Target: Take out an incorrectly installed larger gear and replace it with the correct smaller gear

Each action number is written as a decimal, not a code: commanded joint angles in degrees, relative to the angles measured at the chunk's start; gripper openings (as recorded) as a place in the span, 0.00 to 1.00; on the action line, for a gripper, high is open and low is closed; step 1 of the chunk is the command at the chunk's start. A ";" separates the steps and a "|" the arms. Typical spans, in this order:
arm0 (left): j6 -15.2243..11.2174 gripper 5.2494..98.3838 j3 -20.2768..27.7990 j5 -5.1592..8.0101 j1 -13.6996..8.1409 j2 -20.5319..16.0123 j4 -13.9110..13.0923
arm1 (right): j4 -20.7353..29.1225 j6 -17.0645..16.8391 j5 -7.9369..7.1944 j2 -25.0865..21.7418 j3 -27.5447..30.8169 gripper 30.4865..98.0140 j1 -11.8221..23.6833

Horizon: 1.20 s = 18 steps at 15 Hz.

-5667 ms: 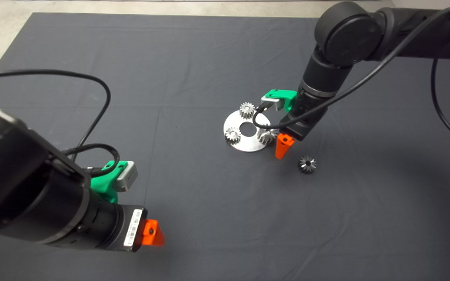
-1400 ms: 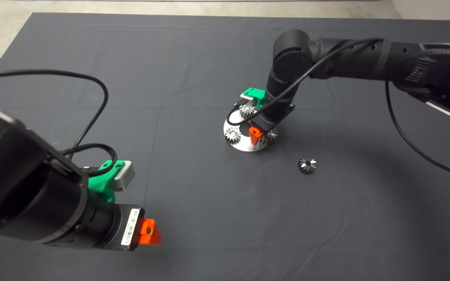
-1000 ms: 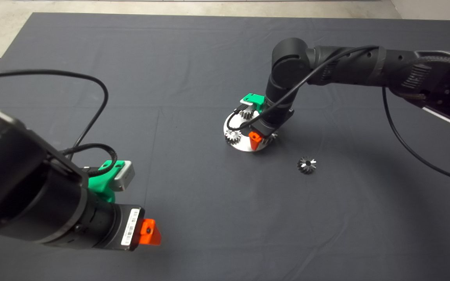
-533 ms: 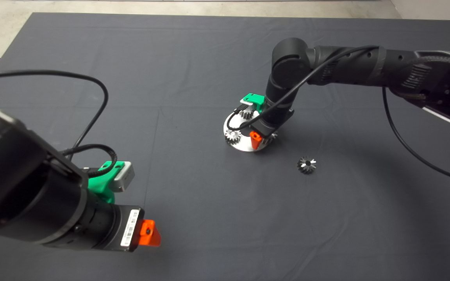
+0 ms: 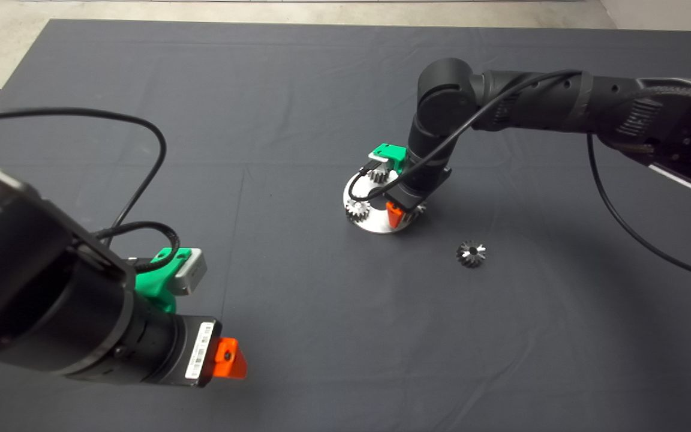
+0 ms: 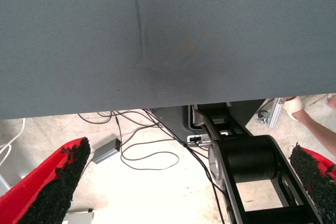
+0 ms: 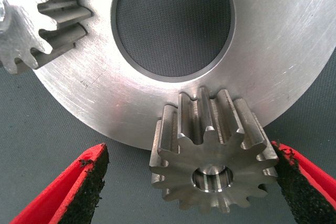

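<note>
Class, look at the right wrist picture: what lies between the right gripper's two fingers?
The larger gear, sitting on the round metal plate's edge, lies between the right gripper's open fingers; one pad is against its teeth, the other apart.

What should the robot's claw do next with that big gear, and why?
Probably squeeze shut. The right gripper is open, with one finger touching the larger gear and the other apart from it. The gear is on the plate, so grip before lifting.

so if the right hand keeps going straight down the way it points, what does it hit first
Most likely the larger gear, which sits between the right hand's open fingers on the edge of the metal disc. One pad looks at or very near its teeth already. Depth is hard to judge.
</note>
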 commanded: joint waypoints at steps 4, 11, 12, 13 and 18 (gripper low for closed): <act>0.07 1.00 1.14 0.26 -0.63 0.17 -1.18 | -3.65 -0.30 -2.67 -0.31 0.16 0.67 1.25; 0.10 1.00 1.14 0.17 -0.63 0.17 -1.18 | -3.65 -0.65 -2.70 -0.08 0.16 0.59 1.17; 0.11 1.00 1.14 0.22 -0.63 0.17 -1.18 | -3.65 -0.65 -2.76 -0.08 0.16 0.56 1.17; 0.07 1.00 1.14 0.17 -0.63 0.17 -1.18 | -3.65 -0.65 -2.76 -0.16 0.16 0.52 1.17; 0.07 1.00 1.14 0.17 -0.63 0.17 -1.23 | -3.56 -0.65 -2.76 -0.43 0.16 0.45 1.08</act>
